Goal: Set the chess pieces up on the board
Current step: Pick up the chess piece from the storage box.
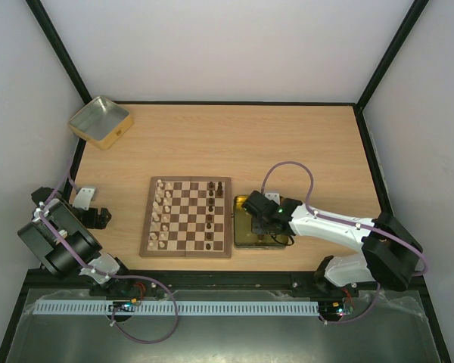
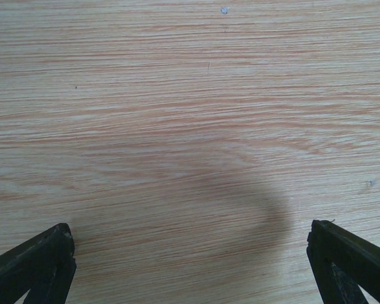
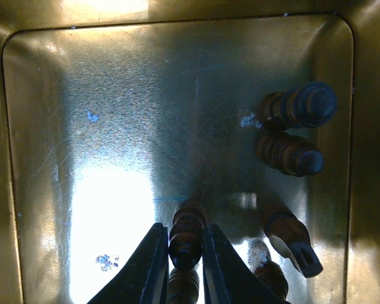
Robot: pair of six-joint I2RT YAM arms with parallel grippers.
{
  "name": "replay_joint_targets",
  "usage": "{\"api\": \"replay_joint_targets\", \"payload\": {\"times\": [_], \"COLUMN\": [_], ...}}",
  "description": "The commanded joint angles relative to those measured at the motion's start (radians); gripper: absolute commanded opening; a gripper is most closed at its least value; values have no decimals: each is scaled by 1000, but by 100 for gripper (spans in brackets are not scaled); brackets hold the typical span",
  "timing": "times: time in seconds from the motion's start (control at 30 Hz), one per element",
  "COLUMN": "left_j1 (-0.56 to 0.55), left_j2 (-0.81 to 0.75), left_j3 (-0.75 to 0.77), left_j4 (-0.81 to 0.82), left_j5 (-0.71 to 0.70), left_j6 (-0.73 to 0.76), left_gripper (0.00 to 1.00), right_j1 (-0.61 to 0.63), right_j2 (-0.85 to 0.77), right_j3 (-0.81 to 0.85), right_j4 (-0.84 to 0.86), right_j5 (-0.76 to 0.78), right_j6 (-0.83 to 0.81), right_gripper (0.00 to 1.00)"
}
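Right gripper (image 3: 185,233) clamped on a dark piece (image 3: 187,218) in the yellow tin (image 3: 38,126).
Jaws sit tight on either side of its stem, low to the tin floor. I read this as the pick for the board (image 1: 186,217) just beside the tin. More loose pieces (image 3: 291,152) lie nearby. Left gripper (image 2: 190,231) is parked wide apart over the table (image 2: 177,95), clear of the work.

Tin (image 1: 240,227) just right of the board (image 1: 188,219), chess pieces (image 3: 290,154) inside
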Motion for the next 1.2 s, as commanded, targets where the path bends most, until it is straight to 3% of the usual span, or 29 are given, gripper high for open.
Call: {"api": "replay_joint_targets", "payload": {"times": [0.0, 0.53, 0.77, 1.17], "left_j1": [0, -2, -1, -4], "left_j2": [29, 45, 49, 36], "left_j3": [-48, -41, -41, -37], "left_j4": [-142, -136, -136, -147], "left_j5": [-49, -46, -49, -47], "left_j6": [-33, -33, -30, -36], "left_gripper": [99, 99, 99, 99], "right_j1": [-7, -6, -10, -30], "right_j2": [-15, 25, 17, 7], "right_j3": [17, 169, 116, 3], "right_j4": [-28, -116, -102, -10], "right_j5": [43, 91, 99, 43], "right_j6": [4, -40, -23, -20], "right_gripper": [14, 13, 24, 24]}}
